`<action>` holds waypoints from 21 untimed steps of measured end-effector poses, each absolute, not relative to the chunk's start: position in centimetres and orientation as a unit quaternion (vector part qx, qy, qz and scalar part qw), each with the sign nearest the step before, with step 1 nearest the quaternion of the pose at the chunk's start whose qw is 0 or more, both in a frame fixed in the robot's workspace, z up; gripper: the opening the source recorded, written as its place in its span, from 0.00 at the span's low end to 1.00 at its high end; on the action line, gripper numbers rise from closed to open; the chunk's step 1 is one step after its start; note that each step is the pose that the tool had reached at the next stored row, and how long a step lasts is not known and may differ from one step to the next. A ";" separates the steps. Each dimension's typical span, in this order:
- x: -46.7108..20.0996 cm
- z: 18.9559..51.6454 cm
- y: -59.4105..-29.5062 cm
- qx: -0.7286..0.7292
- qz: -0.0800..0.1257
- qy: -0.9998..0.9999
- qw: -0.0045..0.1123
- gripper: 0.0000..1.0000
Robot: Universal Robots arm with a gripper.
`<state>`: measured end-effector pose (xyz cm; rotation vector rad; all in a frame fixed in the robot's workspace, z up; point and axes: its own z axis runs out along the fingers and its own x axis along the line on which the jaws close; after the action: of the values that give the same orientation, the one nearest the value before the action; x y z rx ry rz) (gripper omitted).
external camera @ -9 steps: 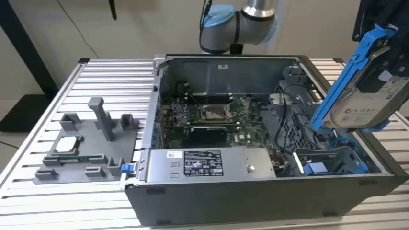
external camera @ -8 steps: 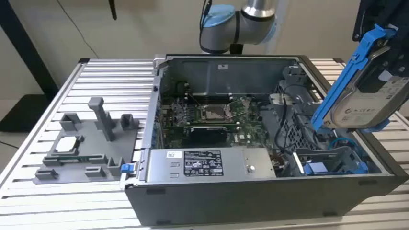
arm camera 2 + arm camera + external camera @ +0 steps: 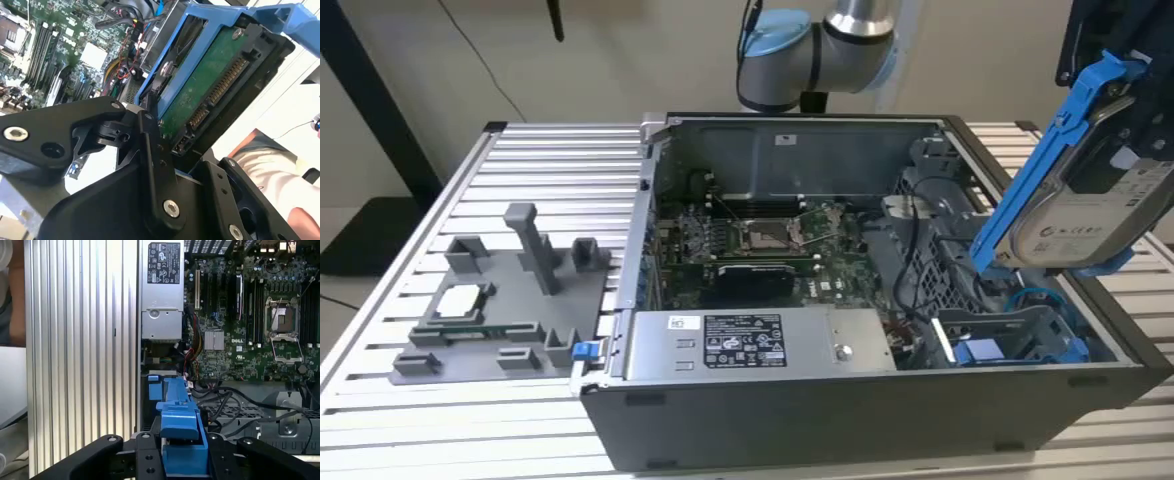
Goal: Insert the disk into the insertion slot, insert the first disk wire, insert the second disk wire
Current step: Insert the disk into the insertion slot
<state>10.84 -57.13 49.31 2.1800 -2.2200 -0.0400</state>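
Above the computer case's [image 3: 854,420] edge at the exterior view's right, the gripper [image 3: 183,452] is clenched on the disk [image 3: 1087,215], held tilted, clear of the insertion slot [image 3: 1014,338] below

I find the slot [image 3: 1014,342] open from above, with clear air between it and the raised disk [image 3: 1083,215]. Cables [image 3: 909,283] crowd its inner side; the power supply [image 3: 761,345] bounds it on the exterior view's left.
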 end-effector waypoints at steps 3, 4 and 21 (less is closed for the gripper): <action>10.8 49.3 -57.1 0.701 -0.013 -0.713 0.015 0.00; 10.8 49.2 -57.1 0.701 -0.013 -0.713 0.015 0.00; 10.9 46.8 -57.1 0.701 -0.013 -0.713 0.015 0.00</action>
<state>10.86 -57.13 46.81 2.1808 -2.2205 -0.0399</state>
